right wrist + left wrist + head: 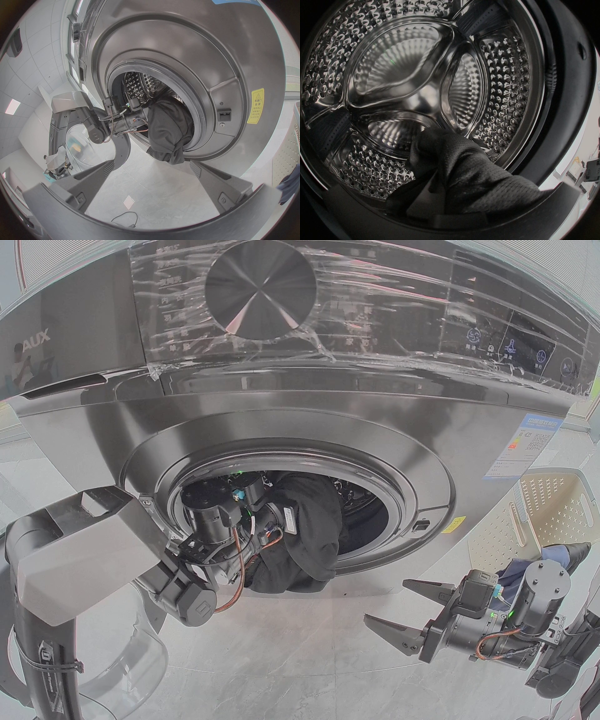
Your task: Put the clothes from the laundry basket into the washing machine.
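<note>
Cloth is caught halfway at the mouth of the washing machine [300, 421]: a black garment [309, 534] is draped over the lower lip of the round opening, one part pushed in toward the drum [403, 72], the rest hanging outside toward the floor. The left hand [284, 521] is set inside the opening and buried in that garment — it is pinching the fabric. This posture is judged to serve carrying the garment past the lip, so that it drops into the drum rather than slides back out. Behind the cloth the drum is seen bare, so the load is judged to be at its start.

The right hand [387, 601] is held low before the machine, spread wide with nothing in it and well apart from the garment — a placement that puts it out of the left arm's way yet near the laundry basket [562, 509], which stands beside the machine on the robot's right. Blue cloth [515, 574] is seen at the basket, not yet fetched. The glass door [125, 646] is swung open to the left.
</note>
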You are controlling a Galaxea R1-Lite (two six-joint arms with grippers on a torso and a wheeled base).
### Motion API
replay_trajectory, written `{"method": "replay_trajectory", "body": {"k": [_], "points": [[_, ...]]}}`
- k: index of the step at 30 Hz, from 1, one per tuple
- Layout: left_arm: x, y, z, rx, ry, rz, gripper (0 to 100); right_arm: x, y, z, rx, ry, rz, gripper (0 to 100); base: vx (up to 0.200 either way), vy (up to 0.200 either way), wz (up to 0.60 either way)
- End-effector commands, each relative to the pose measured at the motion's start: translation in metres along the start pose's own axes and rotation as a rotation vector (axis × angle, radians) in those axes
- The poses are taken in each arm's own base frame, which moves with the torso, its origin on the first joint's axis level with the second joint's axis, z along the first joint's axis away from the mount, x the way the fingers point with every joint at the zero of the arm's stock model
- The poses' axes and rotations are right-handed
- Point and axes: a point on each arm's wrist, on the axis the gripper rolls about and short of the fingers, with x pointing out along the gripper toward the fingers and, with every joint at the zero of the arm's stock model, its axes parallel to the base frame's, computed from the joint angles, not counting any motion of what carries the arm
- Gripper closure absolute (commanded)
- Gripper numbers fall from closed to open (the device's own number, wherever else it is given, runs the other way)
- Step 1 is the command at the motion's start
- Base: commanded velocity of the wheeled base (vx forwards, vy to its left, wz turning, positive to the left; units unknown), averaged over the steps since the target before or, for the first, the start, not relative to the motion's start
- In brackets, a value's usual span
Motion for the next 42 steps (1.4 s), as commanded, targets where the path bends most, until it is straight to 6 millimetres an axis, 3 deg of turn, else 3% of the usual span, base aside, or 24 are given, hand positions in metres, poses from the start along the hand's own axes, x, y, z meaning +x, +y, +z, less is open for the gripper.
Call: {"method": "replay_trajectory", "body": {"k": [1,7,14,27,36,42], "points": [[0.015,0.004,0.003,0.000,-0.004,0.012,100,0.001,0.000,-0.002,0.000,0.008,0.002,0,0.000,0.000,0.00],[0.020,0.004,0.000,0.001,0.018,0.013,100,0.000,0.000,-0.002,0.001,0.010,0.002,0,0.000,0.000,0.00],[0.014,0.019,-0.007,0.011,0.052,0.059,100,0.000,0.001,-0.001,0.000,0.004,0.003,0,0.000,0.000,0.00],[0.016,0.012,-0.013,0.007,0.078,0.041,100,0.002,0.000,-0.001,0.000,0.005,0.002,0,0.000,0.000,0.00],[0.049,0.016,-0.010,0.001,0.015,0.059,100,0.001,0.000,-0.001,-0.001,0.006,0.001,0,0.000,0.000,0.00],[0.058,0.016,-0.004,-0.004,-0.004,0.075,100,0.001,0.000,-0.001,-0.001,0.006,0.001,0,0.000,0.000,0.00]]}}
